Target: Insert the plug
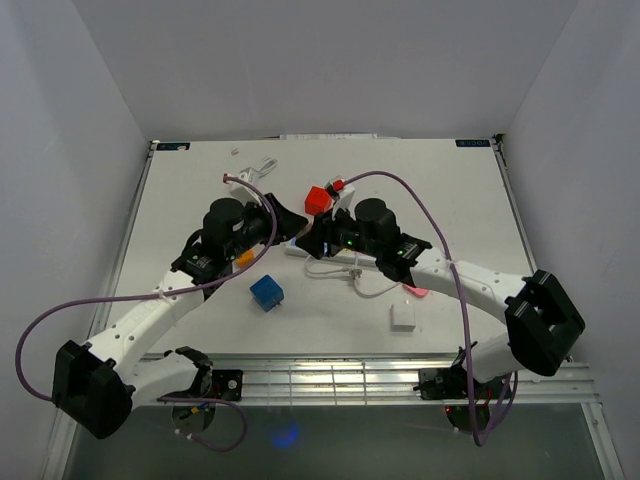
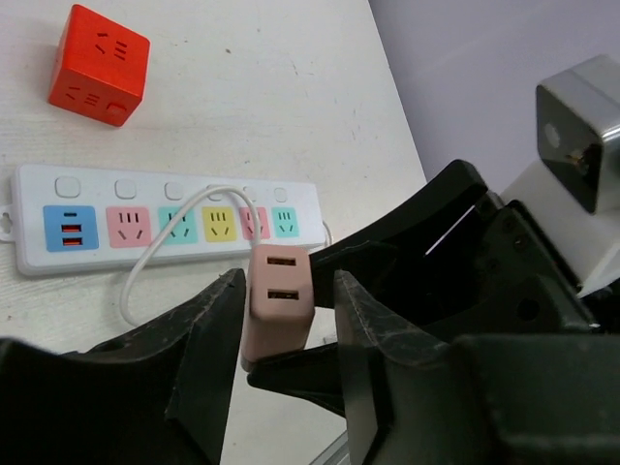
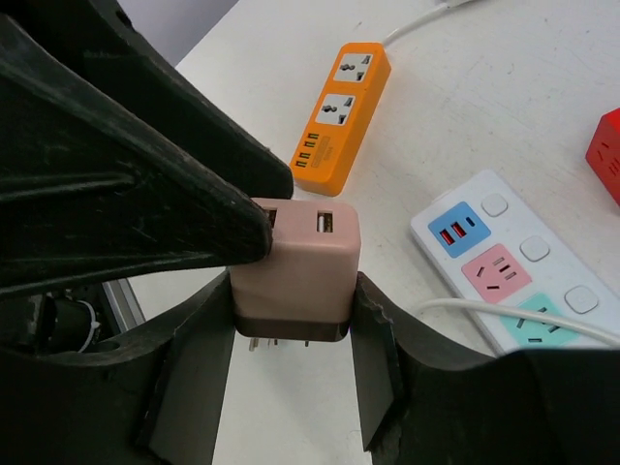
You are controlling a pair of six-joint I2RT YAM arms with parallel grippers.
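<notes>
Holding the pink plug point(image 3: 295, 262) mid-air, right gripper point(image 3: 291, 325) pinches its sides w/ prongs down; left gripper point(image 2: 288, 300) flanks it too, grip unclear. Not inserted yet: it must go, prob., into the white power strip point(image 2: 92, 254) nearby.

The plug point(image 3: 295, 257) is dusty pink with a darker brownish band at its base, and the left gripper point(image 2: 286, 295) and right gripper point(image 3: 295, 291) are matt black. The power strip point(image 2: 165, 189) is white, its socket faces blue, pink, teal, yellow, pink and teal in a row. The red cube point(image 2: 97, 66) is bright, the blue cube point(image 1: 266, 291) mid-blue; the second strip point(image 3: 341, 116) is orange with white socket faces. The table point(image 2: 271, 87) is white, the arm cables point(image 1: 385, 174) purple
</notes>
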